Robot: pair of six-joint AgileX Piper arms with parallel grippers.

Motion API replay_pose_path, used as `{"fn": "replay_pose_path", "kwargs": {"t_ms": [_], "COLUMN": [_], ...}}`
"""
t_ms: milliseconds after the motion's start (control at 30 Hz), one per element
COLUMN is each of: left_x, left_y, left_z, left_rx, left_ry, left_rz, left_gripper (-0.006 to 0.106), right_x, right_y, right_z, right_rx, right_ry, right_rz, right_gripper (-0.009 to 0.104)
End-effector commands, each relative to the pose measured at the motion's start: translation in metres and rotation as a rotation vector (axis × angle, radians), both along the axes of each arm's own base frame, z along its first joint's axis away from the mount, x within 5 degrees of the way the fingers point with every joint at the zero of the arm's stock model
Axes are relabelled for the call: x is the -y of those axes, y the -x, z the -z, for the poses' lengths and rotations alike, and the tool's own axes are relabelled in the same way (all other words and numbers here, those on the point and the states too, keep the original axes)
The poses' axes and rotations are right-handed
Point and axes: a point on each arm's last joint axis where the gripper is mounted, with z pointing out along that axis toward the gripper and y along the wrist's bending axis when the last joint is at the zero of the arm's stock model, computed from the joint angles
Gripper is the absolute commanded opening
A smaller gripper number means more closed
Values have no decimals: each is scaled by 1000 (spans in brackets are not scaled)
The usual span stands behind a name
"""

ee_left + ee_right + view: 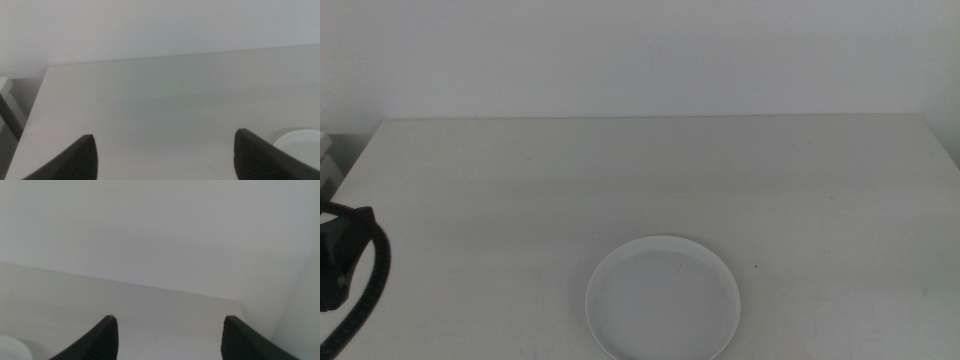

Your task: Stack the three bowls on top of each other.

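Observation:
One white bowl (663, 298), shallow with a low rim, rests on the table near the front edge, slightly right of centre. From above I cannot tell whether other bowls lie under it. Its rim shows in the left wrist view (302, 142) and as a pale sliver in the right wrist view (11, 349). My left gripper (165, 135) is open and holds nothing, off to the left of the bowl. My right gripper (170, 319) is also open and empty, and is out of the middle view.
The pale table (640, 180) runs back to a white wall. Part of the left arm with a black cable (350, 265) sits at the left edge. A light object (326, 165) stands off the table's far left corner.

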Motion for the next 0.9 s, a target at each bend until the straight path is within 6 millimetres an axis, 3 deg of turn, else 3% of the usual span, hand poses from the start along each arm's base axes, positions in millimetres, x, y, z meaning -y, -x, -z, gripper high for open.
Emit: {"fn": "replay_pose_path", "kwargs": {"t_ms": [0,233,667,867], "left_x": [-1,-1,-1,-3], "left_y": [-2,-2,-2,23], "left_z": [-14,-14,-13,14], "left_rx": [86,86,89,140], "left_ry": [25,25,26,15], "left_rz": [-17,-17,-18,-23], "left_gripper": [105,105,105,105], "right_x": [5,6,5,6], "right_y": [3,4,17,8], "right_z": [-7,11,15,41], "right_rx": [127,154,187,108], "right_ry": [-37,-162,-149,-138], "right_rz": [52,71,58,67], "right_gripper": [52,52,52,52]}}
